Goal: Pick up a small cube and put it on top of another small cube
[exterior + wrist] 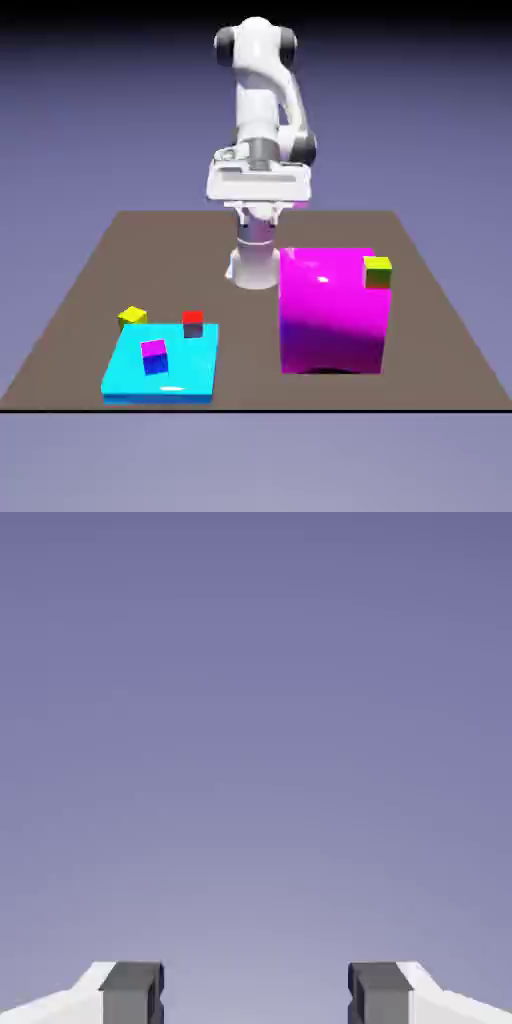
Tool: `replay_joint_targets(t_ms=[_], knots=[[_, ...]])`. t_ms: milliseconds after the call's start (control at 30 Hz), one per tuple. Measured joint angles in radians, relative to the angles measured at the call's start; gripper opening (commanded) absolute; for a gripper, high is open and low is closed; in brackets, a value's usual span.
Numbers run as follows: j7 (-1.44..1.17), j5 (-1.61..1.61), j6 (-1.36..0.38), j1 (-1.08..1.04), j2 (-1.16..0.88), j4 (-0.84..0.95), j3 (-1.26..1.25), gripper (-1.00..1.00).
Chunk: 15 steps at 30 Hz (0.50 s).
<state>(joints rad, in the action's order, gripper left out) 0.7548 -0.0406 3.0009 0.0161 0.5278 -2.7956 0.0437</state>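
Observation:
The small cube (132, 317), plain yellow, rests on the table at the far left corner of a cyan slab. Another small cube (377, 271), with a yellow-green top and an orange-red side, sits on the right far corner of the big magenta block (332, 310). My gripper (258, 208) hangs high near the robot's base, well behind and above both cubes. In the hand view the gripper (255, 997) is open: its grey fingertips (132, 992) stand wide apart, with only the blue-violet backdrop between them.
A flat cyan slab (185, 375) lies at the exterior view's front left. On it stand a red cube (193, 322) and a magenta-topped, blue-sided cube (154, 356). The tall magenta block fills the table's right middle.

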Motion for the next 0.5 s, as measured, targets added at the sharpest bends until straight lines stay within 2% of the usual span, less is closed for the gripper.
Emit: replay_joint_targets(t_ms=[500], knots=[[0.172, -0.506, -0.449, 0.033, -0.525, 0.180, 0.544, 0.00]])
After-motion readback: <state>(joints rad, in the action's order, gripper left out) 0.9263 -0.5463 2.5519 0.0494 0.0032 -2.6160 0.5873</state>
